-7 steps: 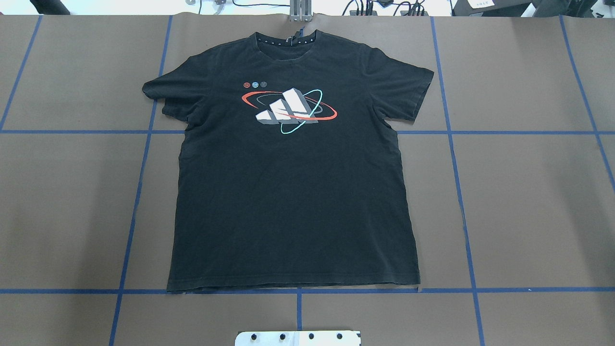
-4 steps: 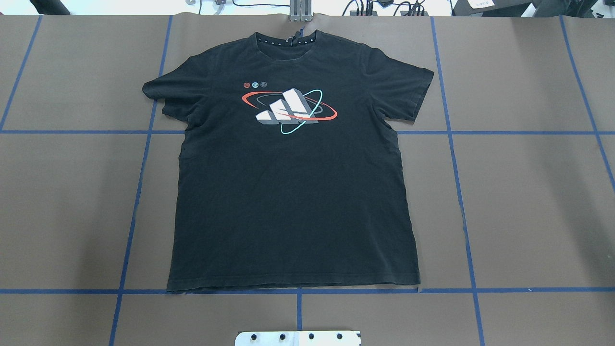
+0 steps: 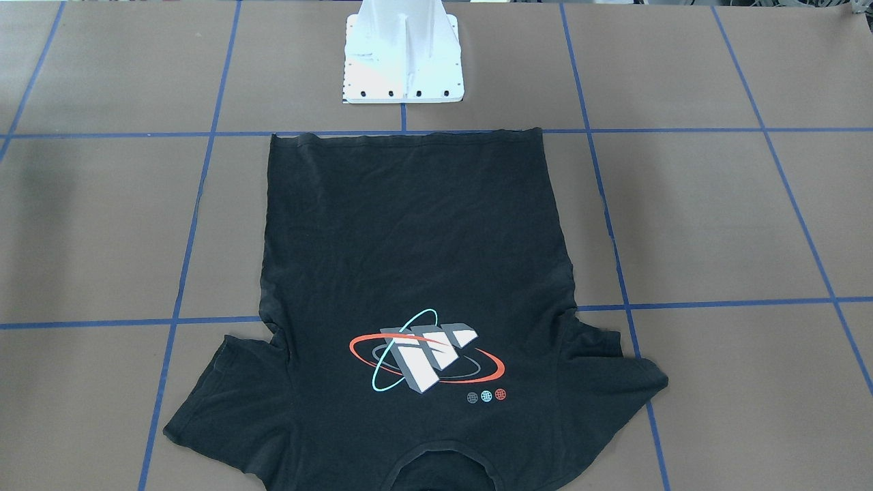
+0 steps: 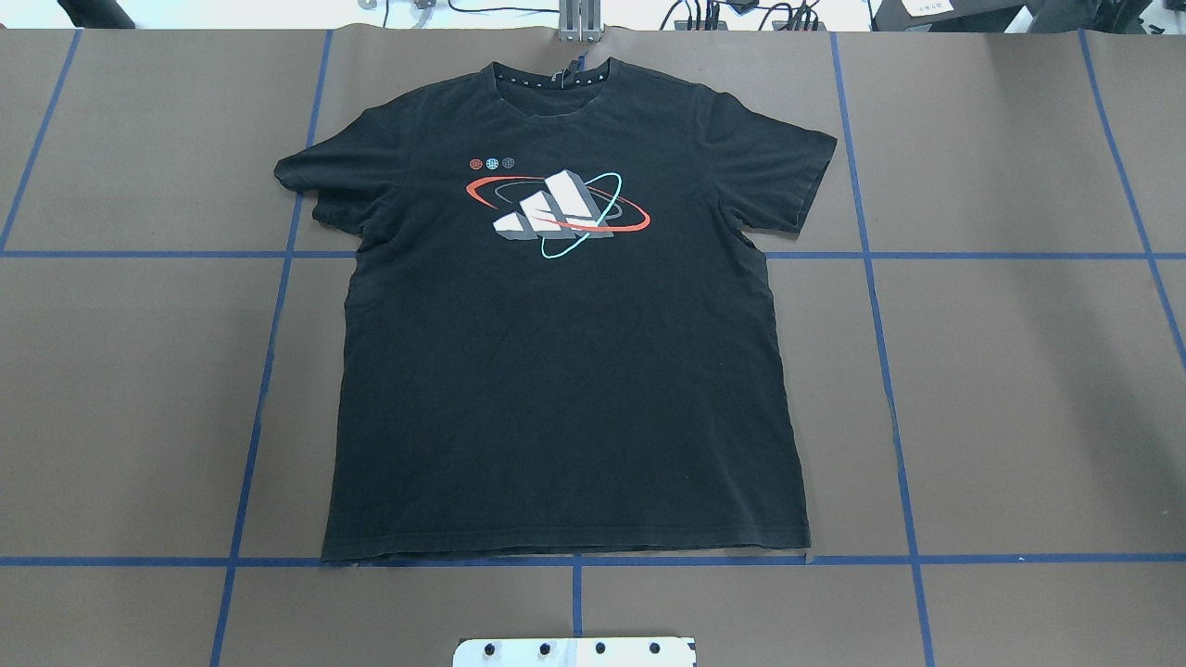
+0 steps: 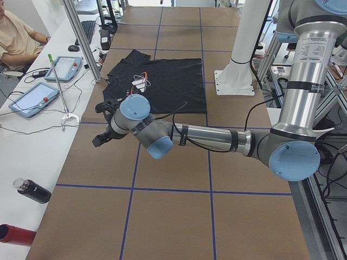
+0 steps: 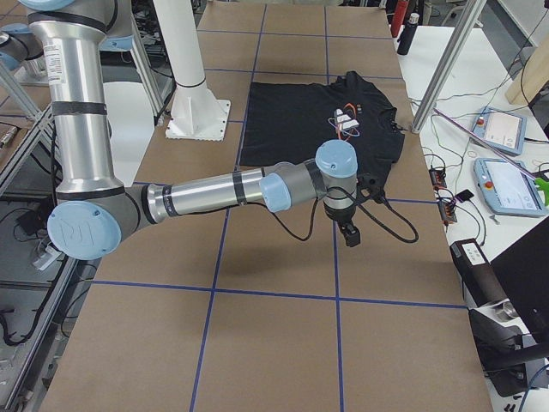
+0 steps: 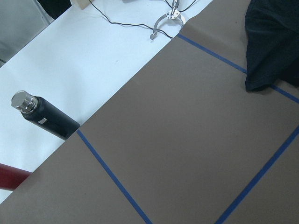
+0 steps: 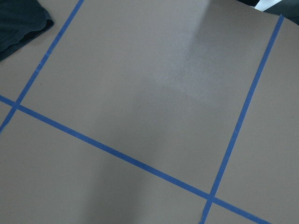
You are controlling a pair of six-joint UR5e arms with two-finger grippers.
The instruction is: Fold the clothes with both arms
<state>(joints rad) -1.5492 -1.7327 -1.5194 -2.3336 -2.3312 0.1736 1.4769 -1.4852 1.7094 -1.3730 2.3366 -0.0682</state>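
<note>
The black T-shirt (image 4: 565, 371) lies flat and face up on the brown table, collar at the far edge, hem toward the robot base; its print (image 4: 556, 213) shows. It also shows in the front-facing view (image 3: 409, 239). Neither arm appears in the overhead or front-facing view. In the left side view my left gripper (image 5: 100, 141) hovers beside the shirt's sleeve, off the cloth. In the right side view my right gripper (image 6: 350, 238) hovers beyond the other sleeve. Both are open. Each wrist view shows a sleeve corner (image 7: 273, 42) (image 8: 18, 21) and no fingers.
The white pedestal base (image 3: 402, 61) stands behind the shirt's hem. Blue tape lines (image 4: 574, 560) grid the table. On the white side bench lie a black bottle (image 7: 44, 116), a red object (image 5: 13, 235), tablets (image 5: 32, 97) and cables. A seated person (image 5: 13, 38) is at the far end.
</note>
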